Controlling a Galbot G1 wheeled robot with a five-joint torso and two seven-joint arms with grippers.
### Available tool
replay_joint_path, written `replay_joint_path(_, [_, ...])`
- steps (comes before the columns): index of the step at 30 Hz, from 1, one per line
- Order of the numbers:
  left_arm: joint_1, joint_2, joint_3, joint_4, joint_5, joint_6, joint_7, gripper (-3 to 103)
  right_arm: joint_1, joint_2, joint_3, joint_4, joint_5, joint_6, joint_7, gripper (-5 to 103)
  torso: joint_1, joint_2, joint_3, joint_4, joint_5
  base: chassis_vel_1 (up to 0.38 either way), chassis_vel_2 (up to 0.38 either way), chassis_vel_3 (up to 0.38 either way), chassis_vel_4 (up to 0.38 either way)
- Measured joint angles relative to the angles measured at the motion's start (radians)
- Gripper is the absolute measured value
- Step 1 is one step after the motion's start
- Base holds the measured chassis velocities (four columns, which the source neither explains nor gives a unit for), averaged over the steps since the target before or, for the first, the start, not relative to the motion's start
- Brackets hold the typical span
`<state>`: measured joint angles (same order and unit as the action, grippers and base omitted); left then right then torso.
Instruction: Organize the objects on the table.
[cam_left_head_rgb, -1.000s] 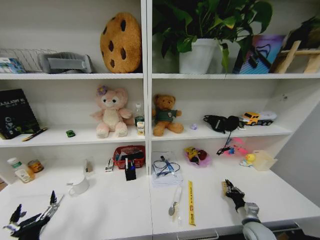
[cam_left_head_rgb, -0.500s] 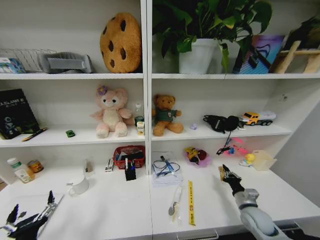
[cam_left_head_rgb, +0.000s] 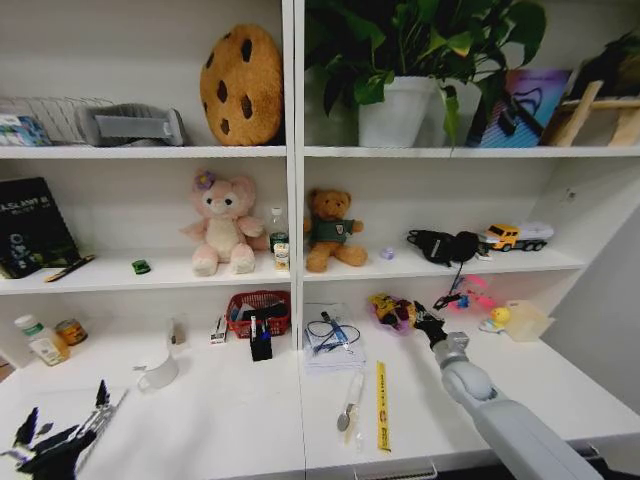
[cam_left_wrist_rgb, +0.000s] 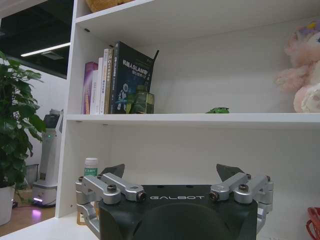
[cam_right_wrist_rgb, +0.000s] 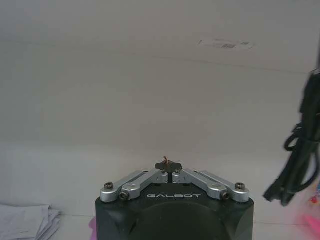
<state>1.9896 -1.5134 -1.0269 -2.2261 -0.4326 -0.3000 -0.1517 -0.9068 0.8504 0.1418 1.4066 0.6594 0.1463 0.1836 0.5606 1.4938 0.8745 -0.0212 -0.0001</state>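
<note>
The right arm reaches forward and up from the lower right of the head view, its grey forearm stretched long, and the right gripper (cam_left_head_rgb: 428, 327) has its fingers pressed together at the tips. The left gripper (cam_left_head_rgb: 60, 425) sits at the bottom left corner, its fingers spread wide apart.

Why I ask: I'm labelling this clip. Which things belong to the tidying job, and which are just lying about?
Job: small brown snack packet in the right gripper; pink bowl of snacks; table; right gripper, shut, by the pink bowl; left gripper, open, well above the table's left end.
Lying about: red wire basket, white mug, teddy bear, yellow ruler.
</note>
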Motion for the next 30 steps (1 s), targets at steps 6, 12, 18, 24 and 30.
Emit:
replay_joint_path(6, [-0.006,-0.001,0.0,0.002,0.003,0.008,-0.004,100,0.065,0.017,-0.041,-0.06,-0.002,0.003,0.0,0,0.0,0.0,0.0,-0.0001,0.0,0.0,0.0,0.0,0.0])
replay_joint_path(12, [-0.011,-0.004,0.008,0.007,0.016,0.01,-0.005,100,0.056,0.014,-0.014,-0.081,-0.019,0.01,0.01,20,0.0,0.0,0.0,-0.0003,0.0001,0.0,0.0,0.0,0.0])
replay_joint_path(18, [-0.013,-0.002,0.009,0.004,0.02,0.011,-0.006,100,-0.052,-0.003,0.07,0.012,-0.036,0.016,0.009,42,0.0,0.0,0.0,-0.0001,0.0002,0.0,0.0,0.0,0.0])
replay_joint_path(24, [-0.007,0.005,-0.008,-0.003,-0.001,0.006,-0.006,100,-0.279,-0.063,0.191,0.22,-0.086,0.06,-0.003,59,0.0,0.0,0.0,-0.0004,0.0002,0.0,0.0,0.0,0.0])
replay_joint_path(30, [-0.002,0.007,-0.016,-0.001,-0.015,-0.001,-0.004,100,-0.42,-0.092,0.276,0.336,-0.105,0.084,-0.004,81,0.0,0.0,0.0,-0.0006,0.0001,0.0,0.0,0.0,0.0])
